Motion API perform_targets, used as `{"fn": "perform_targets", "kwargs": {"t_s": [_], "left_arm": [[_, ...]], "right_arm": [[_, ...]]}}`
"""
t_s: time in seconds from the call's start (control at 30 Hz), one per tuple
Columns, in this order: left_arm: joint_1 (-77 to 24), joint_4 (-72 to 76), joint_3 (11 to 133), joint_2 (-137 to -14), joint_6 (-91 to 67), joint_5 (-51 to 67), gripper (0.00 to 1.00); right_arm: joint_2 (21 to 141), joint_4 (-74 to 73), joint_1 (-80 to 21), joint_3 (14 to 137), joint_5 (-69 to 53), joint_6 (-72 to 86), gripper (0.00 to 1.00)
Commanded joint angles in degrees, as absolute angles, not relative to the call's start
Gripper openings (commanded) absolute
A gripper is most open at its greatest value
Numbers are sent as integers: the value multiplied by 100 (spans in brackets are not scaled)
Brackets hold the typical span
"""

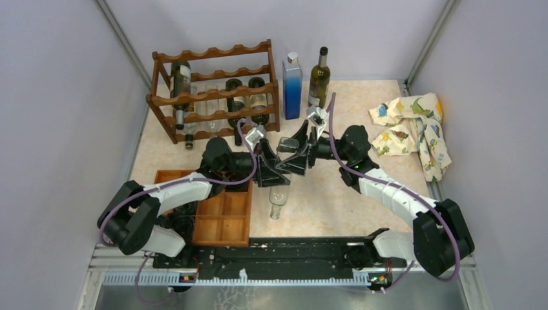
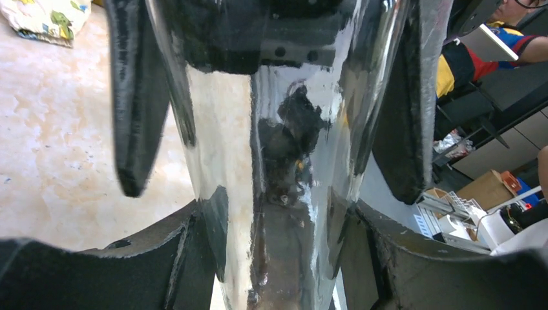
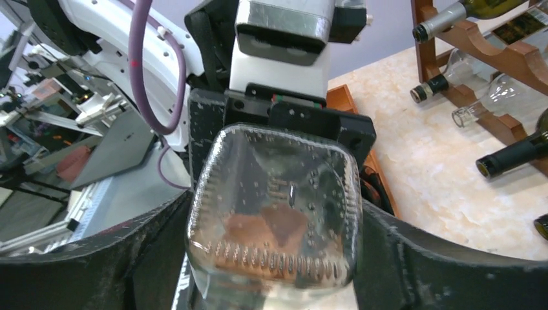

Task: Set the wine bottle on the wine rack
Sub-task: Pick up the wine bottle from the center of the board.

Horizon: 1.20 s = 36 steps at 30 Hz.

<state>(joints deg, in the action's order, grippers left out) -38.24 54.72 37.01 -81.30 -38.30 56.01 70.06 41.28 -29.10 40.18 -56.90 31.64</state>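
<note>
- With left gripper (image 1: 268, 169), clamping the clear wine bottle (image 1: 278, 205) mid-body; with right gripper (image 1: 298, 152), straddling its square base, grip uncertain.
- Wine rack (image 1: 216, 90) far-left, well apart, top tier holding a dark bottle at left.
- Bottle between grippers mid-table, neck nearward; likely stiff, slick, breakable; best held round the body.

Robot lab test cell. Grey partition walls (image 1: 58, 97) box in the desk (image 1: 336, 187) on three sides. The left arm (image 1: 184, 188) and right arm (image 1: 388, 190) are bolted to a rail (image 1: 278, 279) at its near edge, with purple cabling (image 1: 331, 126) run exposed. The left wrist view looks past the cell to a person (image 2: 497, 39) in a red, yellow and blue shirt, a cardboard box (image 2: 494, 187) and loose kit nearby. The right wrist view shows metal framing and more hardware (image 3: 45, 110) behind the arm. Reads as a shared lab/office floor.
</note>
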Motion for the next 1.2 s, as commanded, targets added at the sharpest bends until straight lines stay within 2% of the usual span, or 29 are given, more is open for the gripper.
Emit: {"fn": "perform_targets", "kwargs": {"t_s": [0.0, 0.07, 0.1, 0.13, 0.17, 0.2, 0.27, 0.3, 0.43, 0.63, 1.0, 1.17], "left_arm": [[-3911, 5755, 3956, -8147, -3750, 5518, 11], [-3911, 5700, 3875, -8047, -3680, 5288, 26], [-3913, 5654, 3809, -7958, -3613, 5140, 39], [-3911, 5514, 3724, -7827, -3481, 4917, 54], [-3911, 5366, 3603, -7645, -3277, 4707, 63], [-3911, 5300, 3421, -7445, -3100, 4526, 76], [-3911, 5442, 2936, -6984, -2778, 4230, 95], [-3911, 5559, 2658, -6761, -2721, 4055, 98], [-3911, 5636, 1710, -5874, -2859, 3484, 99], [-3920, 5223, 1501, -5712, -2729, 3880, 97], [-4124, 6128, 1809, -7184, -2960, 4254, 71], [-4206, 6660, 1814, -7304, -3116, 4112, 68]], "right_arm": [[7036, 4565, -2985, 4249, -5783, 3288, 66], [7006, 4670, -2987, 4224, -5810, 3379, 24], [6982, 4706, -2983, 4231, -5810, 3413, 12], [6960, 4761, -2966, 4243, -5801, 3486, 5], [6947, 4883, -2929, 4245, -5771, 3656, 0], [6944, 5063, -2878, 4245, -5717, 3881, 0], [6950, 5397, -2742, 4272, -5571, 4265, 0], [6948, 5510, -2663, 4310, -5501, 4387, 0], [7019, 5611, -2455, 4535, -5345, 4666, 0], [7148, 5836, -2406, 4662, -5215, 4939, 0], [7254, 5798, -2403, 4876, -5170, 4884, 0], [7208, 5759, -2408, 4771, -5136, 4856, 0]]}}
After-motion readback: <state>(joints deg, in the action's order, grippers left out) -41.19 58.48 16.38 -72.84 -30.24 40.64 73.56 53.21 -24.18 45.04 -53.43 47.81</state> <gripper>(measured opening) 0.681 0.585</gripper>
